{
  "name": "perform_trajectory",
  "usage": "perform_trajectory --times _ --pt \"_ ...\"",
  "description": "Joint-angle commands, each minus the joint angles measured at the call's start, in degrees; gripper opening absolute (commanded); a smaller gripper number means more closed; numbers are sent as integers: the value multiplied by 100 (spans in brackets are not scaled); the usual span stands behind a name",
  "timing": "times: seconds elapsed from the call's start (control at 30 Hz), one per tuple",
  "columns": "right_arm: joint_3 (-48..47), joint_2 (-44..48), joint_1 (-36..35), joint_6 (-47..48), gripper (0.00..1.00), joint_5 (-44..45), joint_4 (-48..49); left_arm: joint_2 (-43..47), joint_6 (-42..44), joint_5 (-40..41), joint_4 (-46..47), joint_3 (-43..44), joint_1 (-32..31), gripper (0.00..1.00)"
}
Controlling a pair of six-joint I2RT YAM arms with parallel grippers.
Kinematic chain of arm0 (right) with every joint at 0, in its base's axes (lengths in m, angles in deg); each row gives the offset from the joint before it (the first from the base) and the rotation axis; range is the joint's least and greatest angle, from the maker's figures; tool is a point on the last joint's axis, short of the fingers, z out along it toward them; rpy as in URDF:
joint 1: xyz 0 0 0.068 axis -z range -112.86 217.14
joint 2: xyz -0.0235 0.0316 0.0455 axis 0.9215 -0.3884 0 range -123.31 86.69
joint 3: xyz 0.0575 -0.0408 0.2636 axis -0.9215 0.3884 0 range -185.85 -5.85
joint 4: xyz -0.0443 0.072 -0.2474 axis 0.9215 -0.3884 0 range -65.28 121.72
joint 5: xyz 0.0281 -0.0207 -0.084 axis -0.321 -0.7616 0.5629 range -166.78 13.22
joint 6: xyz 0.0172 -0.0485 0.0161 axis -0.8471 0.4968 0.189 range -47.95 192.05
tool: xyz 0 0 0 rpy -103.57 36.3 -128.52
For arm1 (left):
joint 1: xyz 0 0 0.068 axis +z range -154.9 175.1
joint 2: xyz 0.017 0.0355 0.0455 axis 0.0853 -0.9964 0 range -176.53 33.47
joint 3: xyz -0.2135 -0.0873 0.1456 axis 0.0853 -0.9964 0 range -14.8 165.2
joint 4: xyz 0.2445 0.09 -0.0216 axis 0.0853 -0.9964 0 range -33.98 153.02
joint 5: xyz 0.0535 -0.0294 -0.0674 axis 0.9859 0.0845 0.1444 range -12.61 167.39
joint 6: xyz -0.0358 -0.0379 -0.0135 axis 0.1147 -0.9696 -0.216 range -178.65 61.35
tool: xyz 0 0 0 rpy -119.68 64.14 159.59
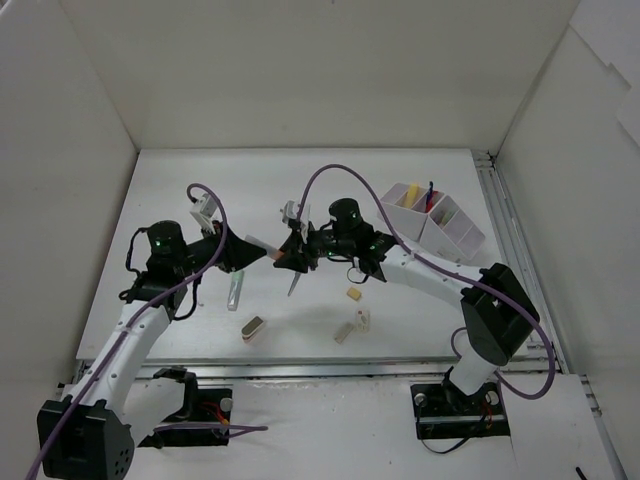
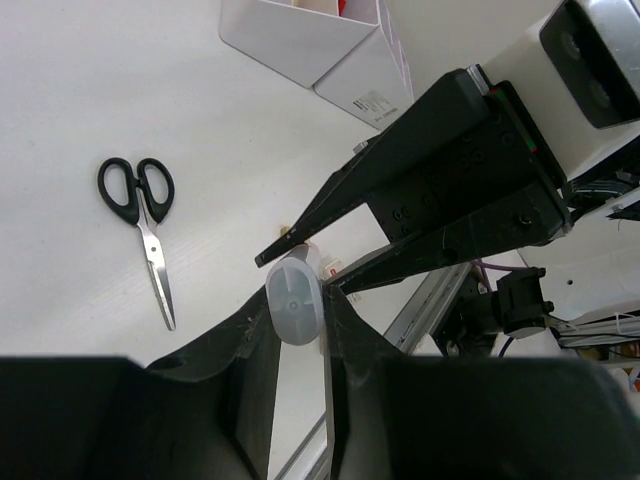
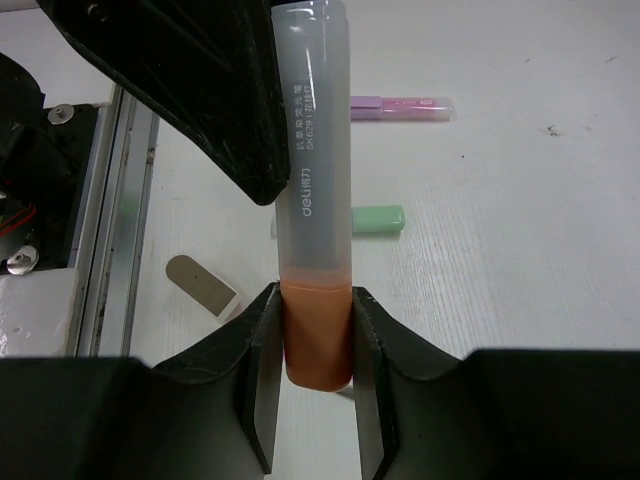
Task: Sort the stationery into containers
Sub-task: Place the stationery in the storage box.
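An orange marker (image 3: 312, 200) with a grey body and an orange cap hangs in the air between both arms. My right gripper (image 3: 315, 345) is shut on the orange cap. My left gripper (image 2: 297, 305) is shut on the marker's (image 2: 293, 298) grey end. In the top view the two grippers, left (image 1: 258, 250) and right (image 1: 292, 256), meet tip to tip over the table's middle. The white divided tray (image 1: 445, 228) stands at the back right with a yellow item and a pen in it. Black-handled scissors (image 2: 140, 225) lie on the table below.
A pale-green marker (image 3: 378, 218) and a pink pen (image 3: 400, 106) lie on the table. A small grey-brown block (image 1: 252, 327) and small beige erasers (image 1: 354, 294) sit toward the front. White walls enclose the table on three sides.
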Motion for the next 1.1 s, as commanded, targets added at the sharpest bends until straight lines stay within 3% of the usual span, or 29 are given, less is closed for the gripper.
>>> perform_trajectory --times 0.0,0.07,0.1,0.13,0.3,0.5,0.73,0.77,0.87,1.07 --pt "-295 94 -2 124 16 -211 406 49 -34 -129 369 284 -3 0" --pt "-304 156 -10 185 11 -123 310 5 54 -112 237 345 -3 5" --pt "-313 191 -2 255 9 -18 118 5 124 -7 18 424 -3 22" --pt "-339 261 7 351 7 44 -67 22 168 81 -88 451 -3 27" --pt "-664 498 112 1265 1 955 -1724 215 423 555 -625 591 -3 99" --pt "-1463 560 927 2636 0 2212 -4044 365 722 1118 -1249 802 -3 99" --pt "-3587 -79 1817 4401 1 3962 -6710 278 801 1558 -1671 794 374 99" --pt "-3765 -177 1896 4482 1 4600 -7052 251 819 1628 -1697 802 479 99" --pt "-4302 -660 1967 4772 1 6067 -7292 163 898 1777 -1838 855 638 99" --pt "-4979 -1285 2072 5273 0 7434 -7284 75 1021 1963 -1847 917 945 100"
